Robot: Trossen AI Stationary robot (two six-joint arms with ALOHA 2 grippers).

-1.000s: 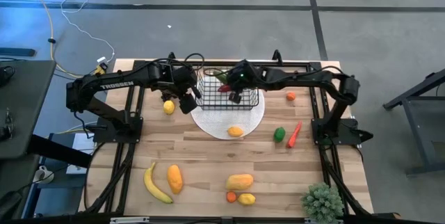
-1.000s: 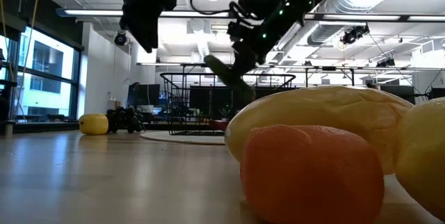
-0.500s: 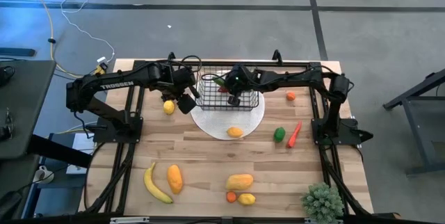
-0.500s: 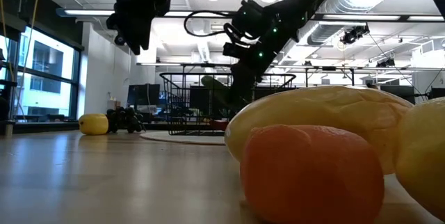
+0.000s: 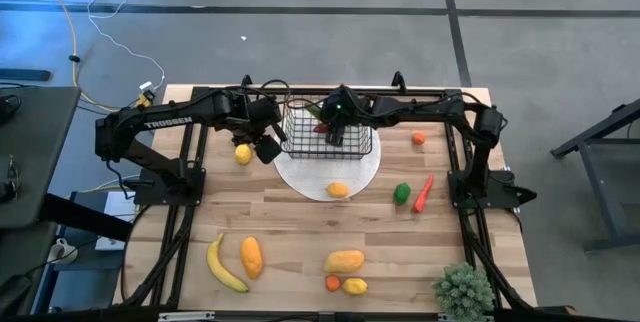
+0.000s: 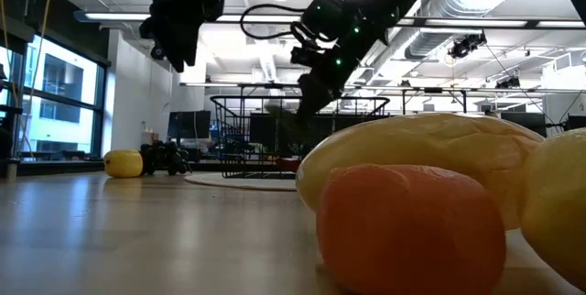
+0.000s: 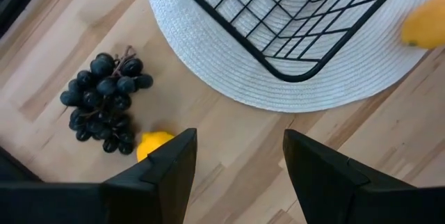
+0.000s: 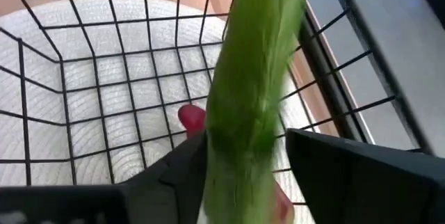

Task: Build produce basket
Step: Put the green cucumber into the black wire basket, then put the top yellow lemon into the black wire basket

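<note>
Wooden slat table (image 5: 300,232), grey concrete floor around it. Small black wire-mesh basket (image 5: 328,132) sits on a flat white round woven mat (image 5: 300,174) at the far middle. Long green cucumber (image 8: 254,99) hangs inside the basket above a red chili (image 8: 191,116); right tool (image 5: 336,134) stands over it, fingers parted beside the cucumber, hold uncertain. Left tool (image 5: 268,148) hovers open beside the basket, near dark grapes (image 7: 104,102) and a yellow lemon (image 7: 153,144). Risk: the cucumber may lean on the rim and tip out. A second ago the right tool was slightly higher over the basket.

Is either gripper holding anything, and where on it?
Left gripper holds nothing. The middle of the cucumber lies in the right gripper; whether it is gripped cannot be told.
</note>
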